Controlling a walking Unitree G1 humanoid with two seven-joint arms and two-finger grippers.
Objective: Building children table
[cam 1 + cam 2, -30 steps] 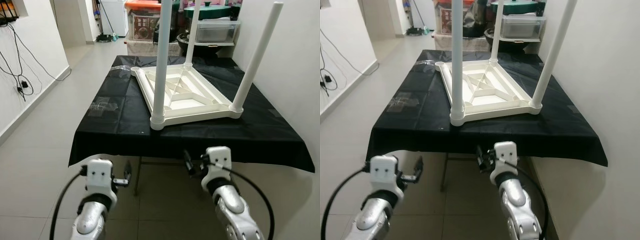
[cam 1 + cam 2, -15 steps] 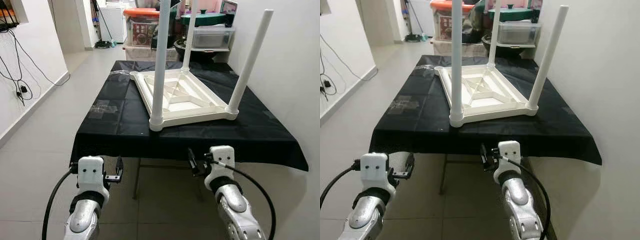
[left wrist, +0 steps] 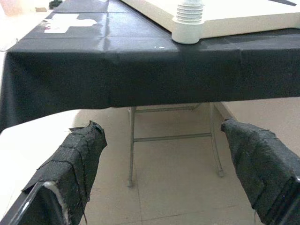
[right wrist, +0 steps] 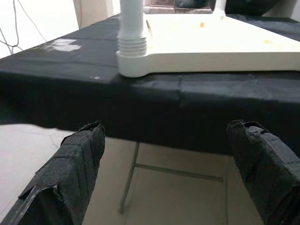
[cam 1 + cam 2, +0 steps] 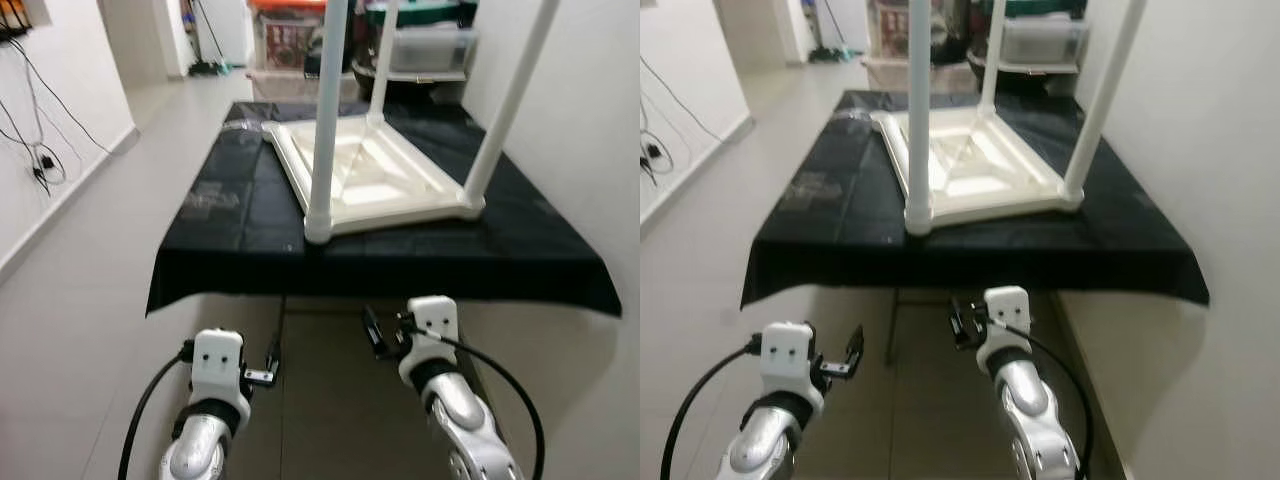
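Here the upturned children's table (image 5: 375,180) sits above both open claws.

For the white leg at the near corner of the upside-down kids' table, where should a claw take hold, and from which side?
Probably the smooth round shaft of the near leg, above its ribbed collar. It stands upright at the corner closest to the robot, so come in level from the front, over the edge of the black cloth, fingers straddling the shaft. The right claw and left claw both hang open below the edge.
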